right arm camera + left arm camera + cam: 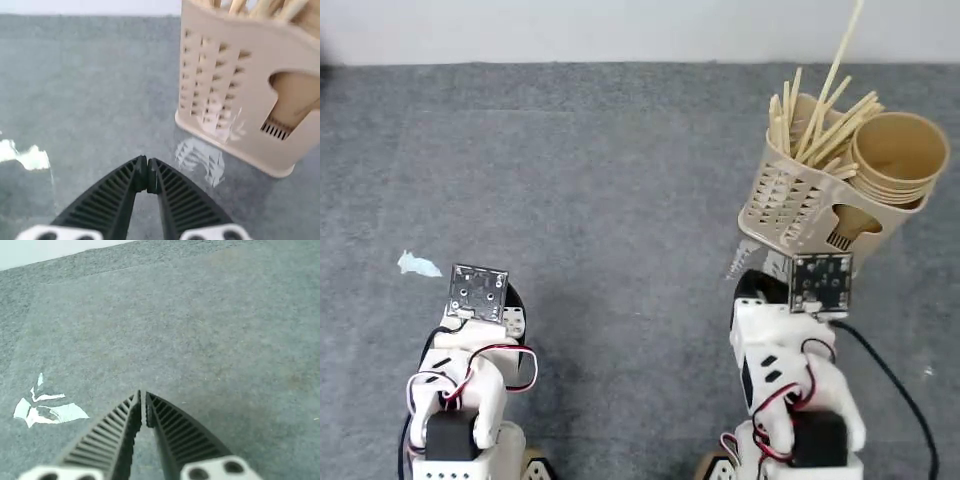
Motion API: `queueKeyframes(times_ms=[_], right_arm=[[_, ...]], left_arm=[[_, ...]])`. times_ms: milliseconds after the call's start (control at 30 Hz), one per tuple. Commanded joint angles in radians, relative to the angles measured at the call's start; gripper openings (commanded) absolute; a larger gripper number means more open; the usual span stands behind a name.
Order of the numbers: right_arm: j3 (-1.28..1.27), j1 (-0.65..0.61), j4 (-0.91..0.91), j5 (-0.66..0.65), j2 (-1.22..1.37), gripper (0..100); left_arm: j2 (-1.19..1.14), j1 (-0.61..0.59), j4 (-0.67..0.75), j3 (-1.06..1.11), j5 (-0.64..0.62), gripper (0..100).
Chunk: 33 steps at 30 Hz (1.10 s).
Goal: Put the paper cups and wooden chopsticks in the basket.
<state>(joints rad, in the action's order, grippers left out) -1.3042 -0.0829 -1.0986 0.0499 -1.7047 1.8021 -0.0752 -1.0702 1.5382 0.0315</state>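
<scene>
Both pairs of fingers are closed and hold nothing. The left fingers (135, 405) are pressed tip to tip, no gap, above the grey table (215, 330), w/ a torn whitish scrap (47, 412) lying near them. The right fingers (139, 172) are also tip to tip, low over the table, and point toward the basket (225, 85), near it but apart. Btw. them and the basket lies a thin clear wrapper (202, 157), close at the basket foot; if it touches, I cannot tell.

In the high view the left arm (460, 400) is at the near left edge and the right arm (790, 380) at the near right, directly before the basket. The basket stands on the right side of the table. All paper cups (900, 150) are stacked inside its right compartment. The wooden chopsticks (820, 125) stand in the left compartment, ends above the rim, and one stick is much higher than the others.
</scene>
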Motion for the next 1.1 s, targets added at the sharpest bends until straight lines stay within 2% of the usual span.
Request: queueKeyframes(times_ms=[0,367,667,967,1067], right_arm=[[-0.081,0.004,0.025,0.009,-0.122,0.8],[-0.253,-0.002,0.027,0.011,-0.111,0.8],[-0.374,-0.004,0.027,0.011,-0.111,0.8],[-0.379,-0.004,0.010,0.009,-0.111,0.9],[-0.379,-0.004,-0.051,0.009,-0.111,0.9]], left_arm=[[0.014,0.002,-0.002,-0.007,0.002,1],[0.014,0.002,-0.011,-0.010,0.000,1],[0.014,0.002,-0.077,-0.004,0.031,1],[0.014,-0.003,-0.107,0.074,0.061,1],[0.014,-0.006,-0.107,0.108,0.061,2]])
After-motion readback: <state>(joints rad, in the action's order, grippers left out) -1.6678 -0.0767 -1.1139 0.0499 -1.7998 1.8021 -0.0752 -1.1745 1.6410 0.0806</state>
